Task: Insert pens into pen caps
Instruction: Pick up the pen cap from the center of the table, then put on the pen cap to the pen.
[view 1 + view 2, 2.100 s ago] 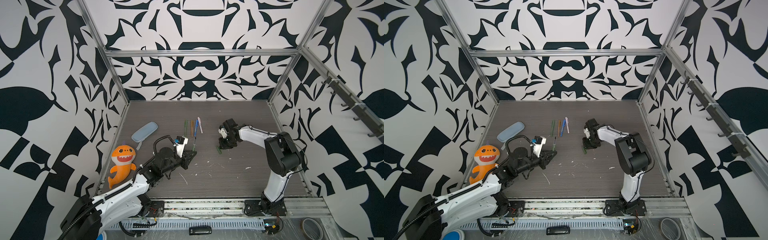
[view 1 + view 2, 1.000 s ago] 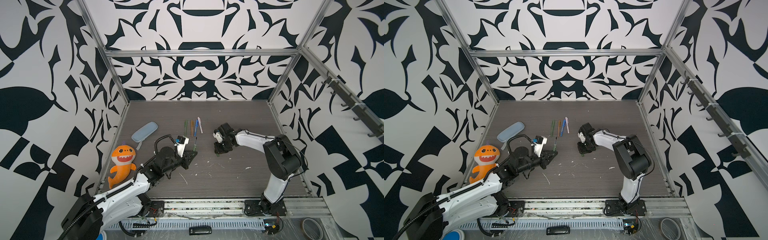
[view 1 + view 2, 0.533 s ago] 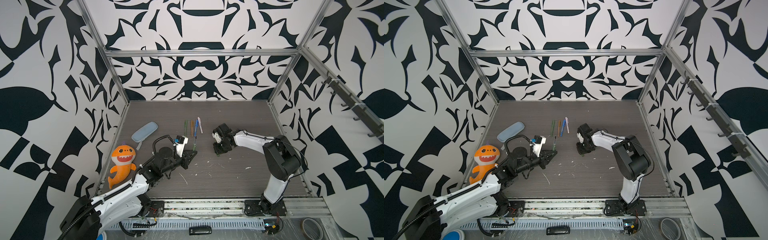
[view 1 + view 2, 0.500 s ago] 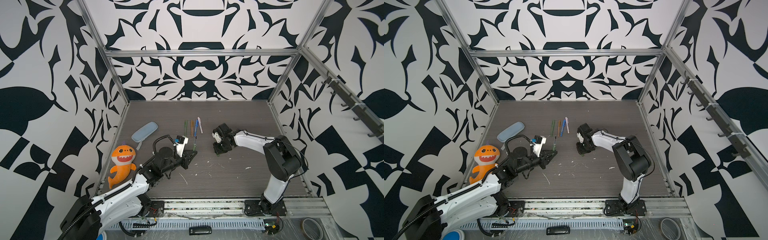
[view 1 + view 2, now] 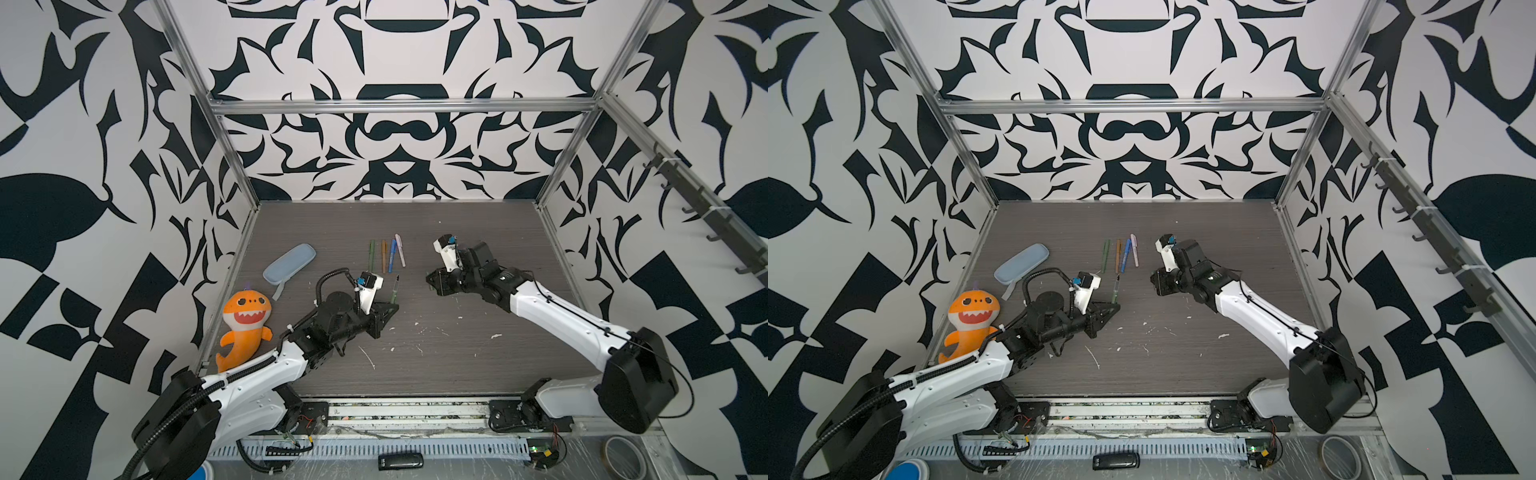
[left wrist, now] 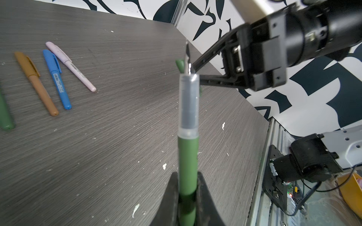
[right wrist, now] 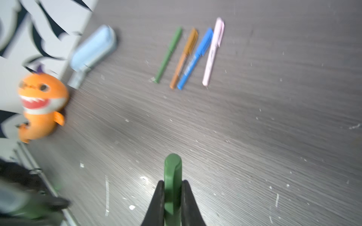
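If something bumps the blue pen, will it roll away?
Probably not far: the blue pen is round, but its clip sticks out sideways and would likely stop it. It looks like thin, stiff plastic, so probably light and easy to slide.

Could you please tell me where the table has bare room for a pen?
Bare: the back strip of the table between the pen row and the rear wall, and the front middle between left arm and right arm. Crowded: the left edge, with pencil case and plush shark, and the centre, around left gripper and right gripper.
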### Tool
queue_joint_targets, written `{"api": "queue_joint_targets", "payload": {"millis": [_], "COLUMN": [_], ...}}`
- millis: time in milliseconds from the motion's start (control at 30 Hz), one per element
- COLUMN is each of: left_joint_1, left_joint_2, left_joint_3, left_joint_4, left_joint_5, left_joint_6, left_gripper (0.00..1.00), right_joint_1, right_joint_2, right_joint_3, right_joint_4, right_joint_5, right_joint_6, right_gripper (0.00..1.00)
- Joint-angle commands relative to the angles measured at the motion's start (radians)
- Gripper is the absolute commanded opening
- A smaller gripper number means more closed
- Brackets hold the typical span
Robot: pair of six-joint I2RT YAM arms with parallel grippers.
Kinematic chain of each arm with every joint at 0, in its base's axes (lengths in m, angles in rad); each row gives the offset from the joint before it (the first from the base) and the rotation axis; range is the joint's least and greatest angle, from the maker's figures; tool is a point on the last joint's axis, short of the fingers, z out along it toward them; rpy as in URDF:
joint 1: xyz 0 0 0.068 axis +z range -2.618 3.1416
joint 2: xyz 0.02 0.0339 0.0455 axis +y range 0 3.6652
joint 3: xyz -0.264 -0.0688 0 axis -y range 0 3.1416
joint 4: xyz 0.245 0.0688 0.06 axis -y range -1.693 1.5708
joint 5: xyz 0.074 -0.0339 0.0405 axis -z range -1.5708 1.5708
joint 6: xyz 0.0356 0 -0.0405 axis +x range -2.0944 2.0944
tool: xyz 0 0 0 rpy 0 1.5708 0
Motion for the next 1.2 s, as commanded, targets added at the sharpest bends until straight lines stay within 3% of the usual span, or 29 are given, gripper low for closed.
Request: {"api": "queue_joint_targets", "payload": {"millis": [0, 433, 1167], "left_joint_1": [0.002, 0.001, 0.001], "left_joint_2": [0.020, 0.046, 0.020], "left_joint_3": [0.033, 0.042, 0.043], "left_joint_4": [0.103, 0.135, 0.139], "left_joint_5": [0.041, 0.076, 0.082], "left_joint_6": [0.008, 0.003, 0.001], "left_gripper": [0.01, 0.01, 0.01], "right_joint_1": [0.030, 0.117, 0.141], "right_joint_2": [-0.061, -0.109, -0.088], "right_joint_3": [0.005, -0.023, -0.038], "right_joint_4": [0.133, 0.441, 0.458], "right_joint_5": [-0.040, -0.027, -0.015], "right_joint_6": [0.067, 0.191, 0.198], "right_gripper": [0.10, 0.09, 0.08]}}
